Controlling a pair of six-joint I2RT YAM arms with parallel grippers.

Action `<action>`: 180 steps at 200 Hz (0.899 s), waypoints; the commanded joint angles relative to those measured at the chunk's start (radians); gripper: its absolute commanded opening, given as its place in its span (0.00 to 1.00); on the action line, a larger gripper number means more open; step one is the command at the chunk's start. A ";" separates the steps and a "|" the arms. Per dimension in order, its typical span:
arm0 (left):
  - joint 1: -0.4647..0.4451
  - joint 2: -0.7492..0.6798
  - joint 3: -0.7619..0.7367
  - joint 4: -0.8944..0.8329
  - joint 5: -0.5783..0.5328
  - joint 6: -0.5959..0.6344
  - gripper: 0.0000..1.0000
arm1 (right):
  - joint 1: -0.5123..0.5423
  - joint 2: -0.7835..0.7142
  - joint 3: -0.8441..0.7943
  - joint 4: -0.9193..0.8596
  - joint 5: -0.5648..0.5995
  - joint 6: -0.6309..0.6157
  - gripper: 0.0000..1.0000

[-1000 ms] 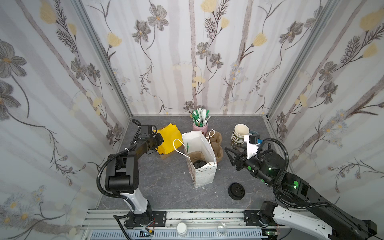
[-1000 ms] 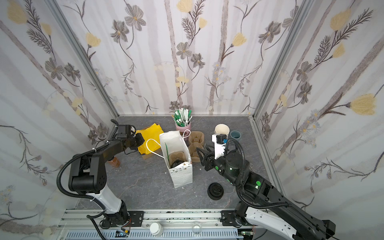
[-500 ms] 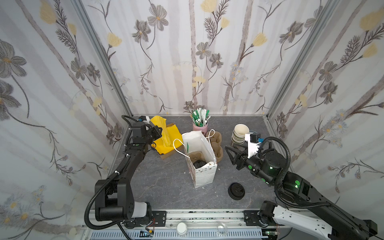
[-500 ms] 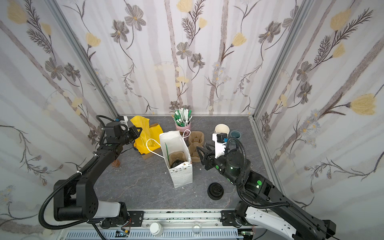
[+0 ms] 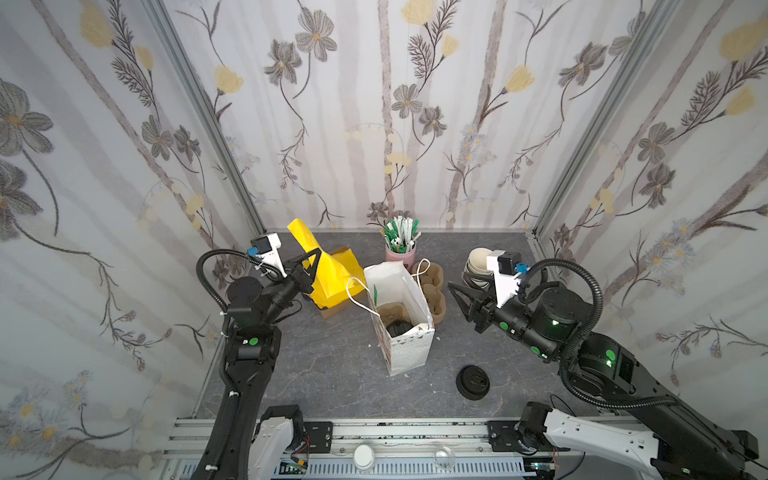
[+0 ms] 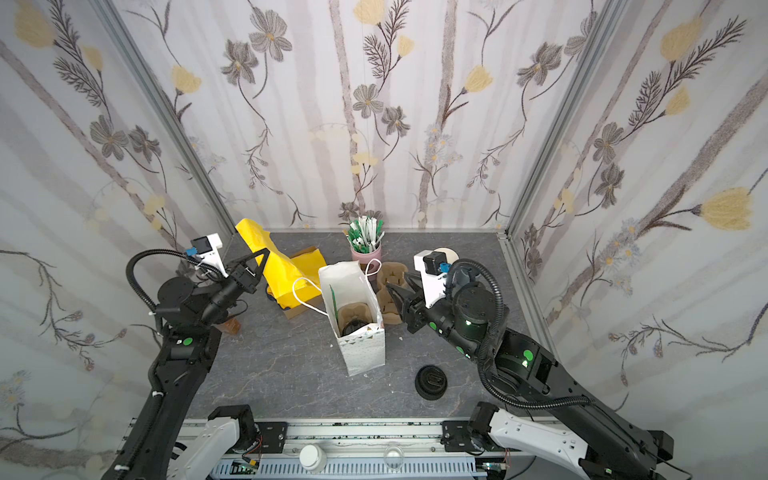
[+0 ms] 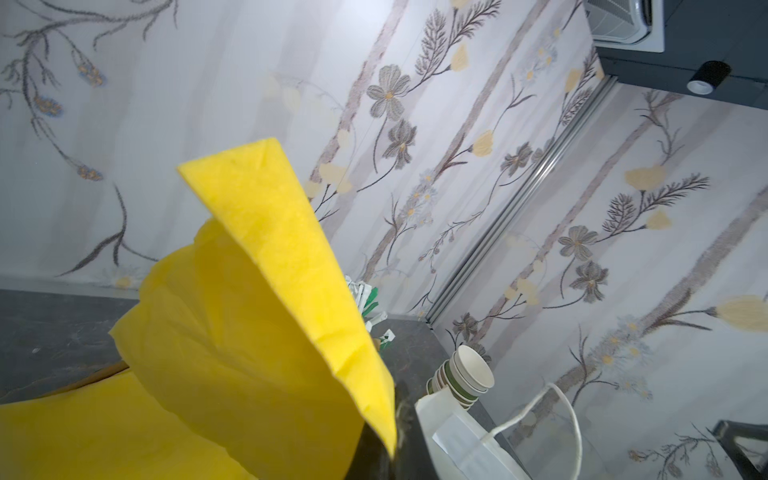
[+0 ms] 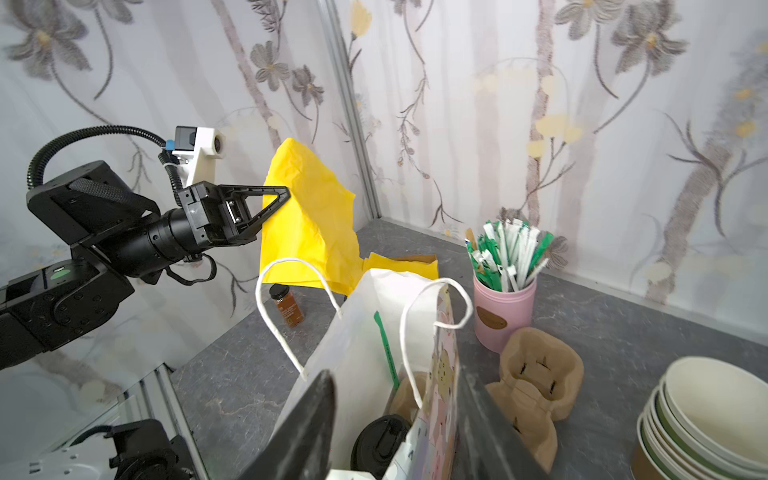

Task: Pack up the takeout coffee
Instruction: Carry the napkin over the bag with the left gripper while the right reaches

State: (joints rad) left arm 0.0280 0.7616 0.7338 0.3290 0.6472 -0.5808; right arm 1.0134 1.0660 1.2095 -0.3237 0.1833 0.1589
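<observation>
The takeout coffee (image 5: pixel 398 328) stands deep inside the upright white paper bag (image 5: pixel 406 347); only its black sip lid (image 8: pixel 381 441) shows, next to a cardboard carrier in the bag. My left gripper (image 5: pixel 312 257) hangs above the back left of the table, shut on a corner of a yellow paper sheet (image 5: pixel 328 270), which droops from it. In the left wrist view the fingertips show at the bottom edge, pinching the yellow sheet (image 7: pixel 257 316). My right gripper (image 5: pixel 457 293) is open and empty, just right of the bag and apart from it; its fingers (image 8: pixel 316 419) frame the bag's mouth.
A pink cup of wrapped straws (image 5: pixel 400 249) stands at the back. Stacked paper bowls (image 5: pixel 478 262) sit back right. Spare cardboard carriers (image 5: pixel 435 291) lie beside the bag. A black lid pile (image 5: pixel 473 381) sits front right. A small brown bottle (image 8: pixel 287 309) stands by the left wall.
My left arm has risen and swung toward the back, pulling the yellow sheet up off the pile. The right arm has barely moved.
</observation>
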 commanded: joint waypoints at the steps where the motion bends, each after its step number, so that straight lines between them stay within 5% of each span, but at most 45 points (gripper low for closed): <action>1: 0.000 -0.110 -0.026 0.042 0.098 -0.005 0.00 | 0.053 0.110 0.095 -0.011 -0.093 -0.166 0.54; 73: -0.036 -0.287 -0.002 0.004 0.275 0.034 0.00 | 0.157 0.485 0.436 0.036 -0.399 -0.223 0.90; 107: -0.055 -0.290 0.027 0.001 0.311 0.040 0.00 | 0.157 0.610 0.499 -0.051 -0.491 -0.228 0.94; 146: -0.069 -0.291 0.041 0.001 0.319 0.045 0.00 | 0.162 0.675 0.518 -0.090 -0.505 -0.185 0.79; 180: -0.069 -0.292 0.037 -0.004 0.282 0.052 0.00 | 0.159 0.674 0.524 -0.103 -0.492 -0.171 0.42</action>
State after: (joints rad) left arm -0.0402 0.4717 0.7658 0.3153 0.9463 -0.5446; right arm 1.1744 1.7401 1.7229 -0.4171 -0.2977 -0.0261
